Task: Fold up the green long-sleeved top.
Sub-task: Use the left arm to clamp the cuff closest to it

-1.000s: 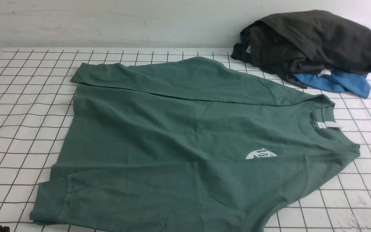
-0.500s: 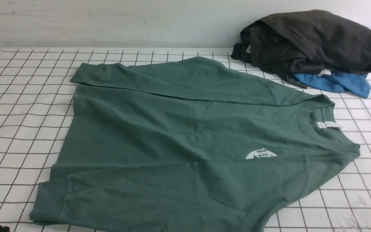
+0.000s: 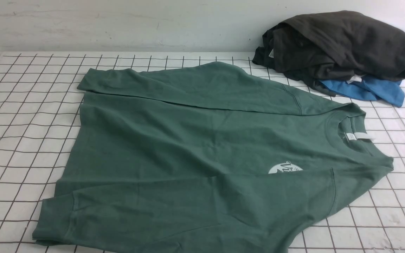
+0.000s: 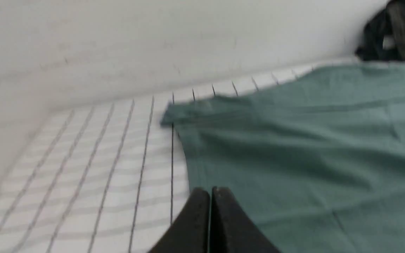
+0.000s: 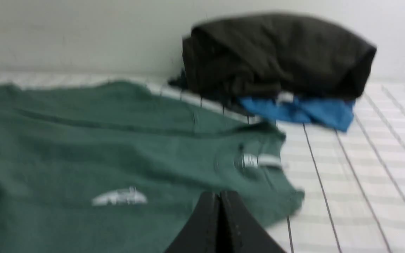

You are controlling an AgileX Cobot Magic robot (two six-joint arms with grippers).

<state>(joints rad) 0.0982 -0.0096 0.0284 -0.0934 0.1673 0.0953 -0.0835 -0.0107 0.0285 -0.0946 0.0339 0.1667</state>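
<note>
Green long-sleeved top [image 3: 202, 151]: flat on counter [image 3: 23, 116], sleeves laid over body, long axis crosswise; collar end near dark garment [image 3: 339, 45], hem end well apart from it. Left claw [image 4: 210, 192]: tips together, empty, facing hem end. Right claw [image 5: 220, 195]: tips together, empty, facing collar end. Front view gives whole outline, only a sliver of left claw tips; wrist views give tips, blurred

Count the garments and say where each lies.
3. The green long-sleeved top lies spread across the middle; the dark charcoal garment is heaped at the far right, atop the blue garment. More may hide beneath.
</note>
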